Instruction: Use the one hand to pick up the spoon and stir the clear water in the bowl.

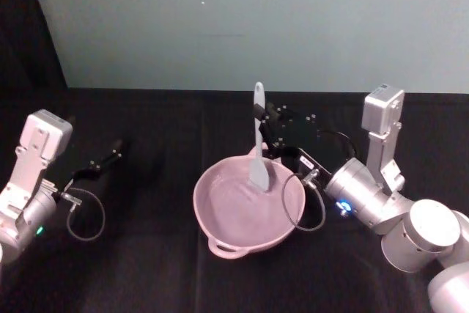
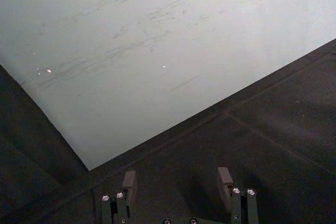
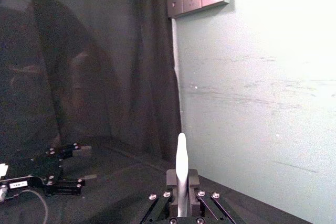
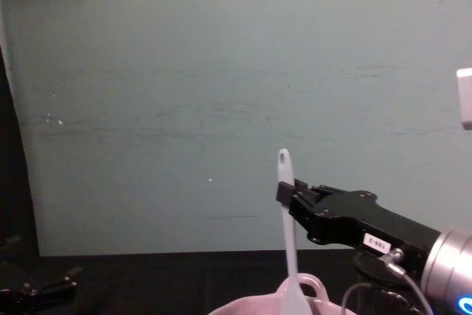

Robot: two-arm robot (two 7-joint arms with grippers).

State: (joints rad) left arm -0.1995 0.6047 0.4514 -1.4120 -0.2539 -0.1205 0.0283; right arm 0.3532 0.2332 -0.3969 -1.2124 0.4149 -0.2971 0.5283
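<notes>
Spoon (image 1: 257,144) stands upright with its blade down inside the pink bowl (image 1: 199,203), clamped by the upper handle by your right gripper (image 1: 267,124). Sweep slow, small circles and hold the blade off the wall so no water slops over. Your left gripper (image 1: 115,149) sits parked well to the left, fingers apart.

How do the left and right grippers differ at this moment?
The right gripper is shut on the spoon; the left gripper is open and empty. The right gripper holds the spoon upright, blade down into the bowl; the left gripper is apart from it at the robot's left, low over the black table. Both are black with narrow fingers.
</notes>
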